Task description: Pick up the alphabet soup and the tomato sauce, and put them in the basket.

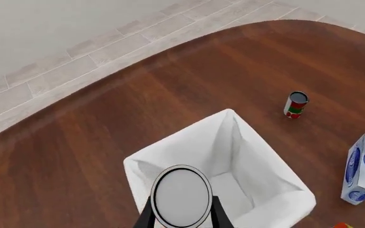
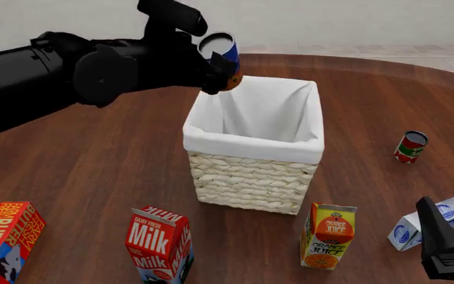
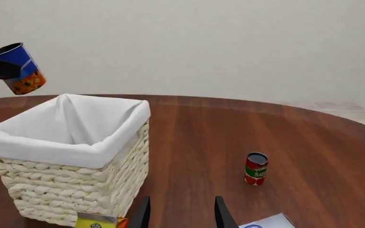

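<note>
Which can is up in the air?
The blue alphabet soup, held above the basket by the left gripper. The red tomato sauce stands on the table.

bare simulated room, wooden table

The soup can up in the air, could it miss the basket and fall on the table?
Maybe. The left gripper holds the alphabet soup tilted, above the basket's far left corner rather than its middle. Let go now, it might clip the rim and drop outside. Also, the tomato sauce still stands on the table, near the blue-and-white carton, so the right gripper could bump that carton while reaching.
</note>
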